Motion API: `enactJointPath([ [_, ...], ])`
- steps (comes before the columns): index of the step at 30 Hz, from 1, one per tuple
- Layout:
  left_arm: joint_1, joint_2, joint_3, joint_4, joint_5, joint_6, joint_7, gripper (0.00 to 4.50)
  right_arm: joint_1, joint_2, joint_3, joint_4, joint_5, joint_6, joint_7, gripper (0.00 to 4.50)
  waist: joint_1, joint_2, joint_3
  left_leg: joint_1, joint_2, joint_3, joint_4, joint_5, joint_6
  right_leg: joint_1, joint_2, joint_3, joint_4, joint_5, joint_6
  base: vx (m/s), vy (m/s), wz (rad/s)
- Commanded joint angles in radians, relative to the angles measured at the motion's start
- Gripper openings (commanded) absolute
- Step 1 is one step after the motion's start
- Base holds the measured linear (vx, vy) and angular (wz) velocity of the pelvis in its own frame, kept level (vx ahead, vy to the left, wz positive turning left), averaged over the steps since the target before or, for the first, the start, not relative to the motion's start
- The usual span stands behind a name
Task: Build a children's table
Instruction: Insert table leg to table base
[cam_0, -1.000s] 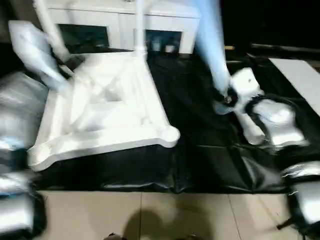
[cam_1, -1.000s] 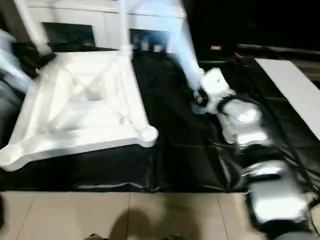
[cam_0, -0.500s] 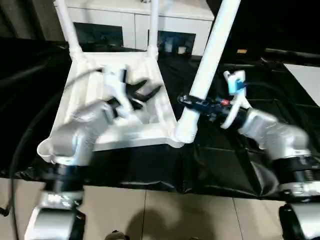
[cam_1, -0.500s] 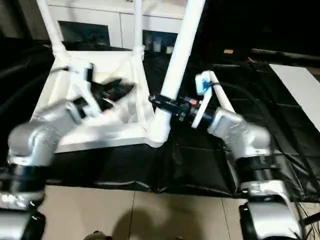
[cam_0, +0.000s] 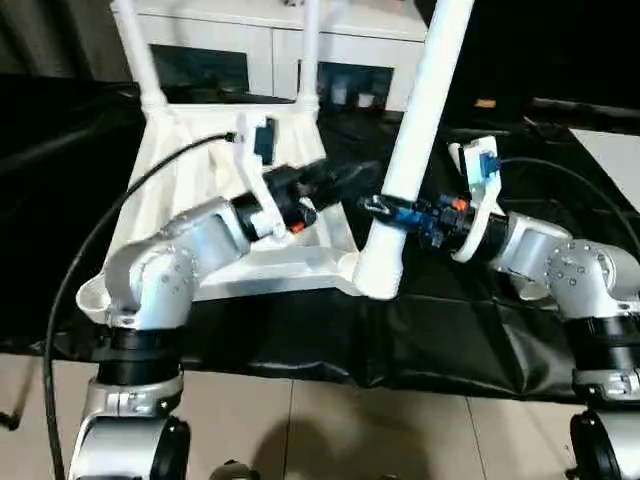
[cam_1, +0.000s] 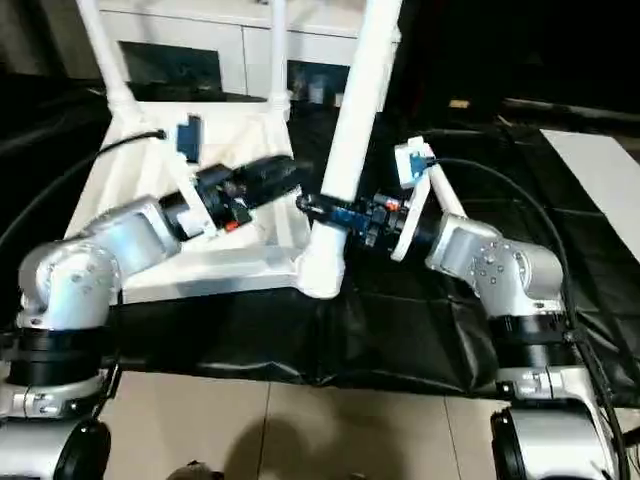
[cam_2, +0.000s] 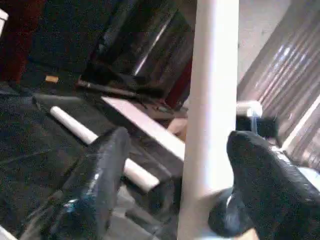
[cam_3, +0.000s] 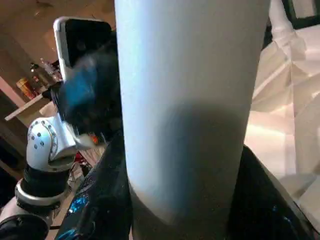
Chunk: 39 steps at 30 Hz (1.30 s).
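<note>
Tabletop: white, upside down on black sheet, two legs upright in its far corners. Near-right leg: upright, foot at near-right corner socket. Loose leg: lying on sheet. Right gripper: clamped around near-right leg, low down. Left gripper: fingers spread wide either side of that leg, not touching.

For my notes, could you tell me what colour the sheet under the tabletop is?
Black sheet, best in the left eye view.
</note>
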Motion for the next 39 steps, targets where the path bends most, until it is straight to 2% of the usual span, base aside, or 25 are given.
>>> enactJointPath([
  [1,-0.034,-0.007,0.028,0.004,-0.035,0.018,0.016,3.97,-0.001,-0.016,-0.017,-0.028,-0.003,0.007,-0.008,1.83,0.0,0.001,-0.072,0.014,0.01,0.0,-0.08,-0.158,-0.02,0.057,-0.045,0.034,-0.086,-0.212,-0.181,0.0,0.0,0.0],
  [6,-0.058,-0.025,0.062,0.018,-0.067,0.034,0.04,4.23,0.001,-0.021,0.001,-0.039,-0.037,-0.006,-0.015,1.83,0.0,-0.002,-0.071,0.015,0.011,0.0,-0.081,-0.164,-0.024,0.057,-0.046,0.034,-0.089,-0.228,-0.174,0.0,0.0,0.0],
  [7,-0.06,-0.027,0.059,0.016,-0.07,0.039,0.039,4.41,0.002,-0.019,0.004,-0.044,-0.042,-0.008,-0.018,1.83,0.0,-0.001,-0.071,0.015,0.011,0.0,-0.082,-0.155,-0.021,0.057,-0.046,0.034,-0.089,-0.222,-0.173,0.0,0.0,0.0],
  [18,-0.07,-0.048,-0.018,0.032,-0.072,0.081,0.006,4.5,0.018,-0.021,0.069,-0.105,-0.076,-0.002,0.026,1.83,0.004,-0.003,-0.075,0.013,0.012,0.001,-0.081,-0.105,-0.003,0.064,-0.046,0.035,-0.083,-0.144,-0.186,0.0,0.0,0.0],
  [20,-0.067,-0.029,-0.074,0.018,-0.055,0.057,-0.08,4.5,0.032,-0.03,0.1,-0.138,-0.079,0.009,0.062,1.83,0.004,-0.001,-0.074,0.014,0.012,0.0,-0.083,-0.105,0.002,0.064,-0.046,0.034,-0.084,-0.14,-0.188,0.0,0.0,0.0],
  [22,-0.068,-0.03,-0.08,0.015,-0.063,0.052,-0.105,4.5,0.037,-0.034,0.111,-0.147,-0.08,0.011,0.073,1.83,0.005,0.002,-0.074,0.015,0.014,0.0,-0.083,-0.1,0.002,0.064,-0.047,0.035,-0.082,-0.126,-0.193,0.0,0.0,0.0],
  [29,-0.077,-0.019,-0.1,0.001,-0.107,0.048,-0.231,4.5,0.062,-0.05,0.16,-0.176,-0.1,0.013,0.112,1.83,0.002,0.005,-0.074,0.017,0.015,0.0,-0.085,-0.117,-0.004,0.066,-0.048,0.036,-0.081,-0.109,-0.212,0.0,0.0,0.0],
  [30,-0.077,-0.019,-0.1,0.001,-0.107,0.048,-0.231,4.21,0.062,-0.05,0.16,-0.176,-0.1,0.013,0.112,1.83,0.002,0.005,-0.074,0.017,0.015,0.0,-0.085,-0.12,-0.006,0.066,-0.048,0.036,-0.081,-0.11,-0.213,0.0,0.0,0.0],
  [33,-0.09,0.001,-0.111,0.027,-0.09,0.042,-0.249,4.08,0.078,-0.064,0.18,-0.195,-0.111,0.009,0.128,1.83,0.003,0.005,-0.073,0.018,0.015,0.0,-0.086,-0.126,-0.006,0.067,-0.048,0.036,-0.082,-0.114,-0.21,0.0,0.0,0.0],
  [36,-0.095,0.008,-0.105,0.044,-0.08,0.037,-0.262,3.73,0.095,-0.077,0.198,-0.212,-0.122,0.003,0.144,1.83,0.003,0.006,-0.072,0.019,0.015,0.0,-0.086,-0.132,-0.009,0.065,-0.048,0.036,-0.083,-0.125,-0.21,0.0,0.0,0.0],
  [39,-0.094,0.014,-0.103,0.046,-0.078,0.041,-0.27,3.65,0.102,-0.081,0.206,-0.216,-0.13,-0.002,0.149,1.83,0.003,0.005,-0.073,0.019,0.016,-0.001,-0.086,-0.14,-0.014,0.066,-0.05,0.036,-0.084,-0.137,-0.208,0.0,0.0,0.0],
])
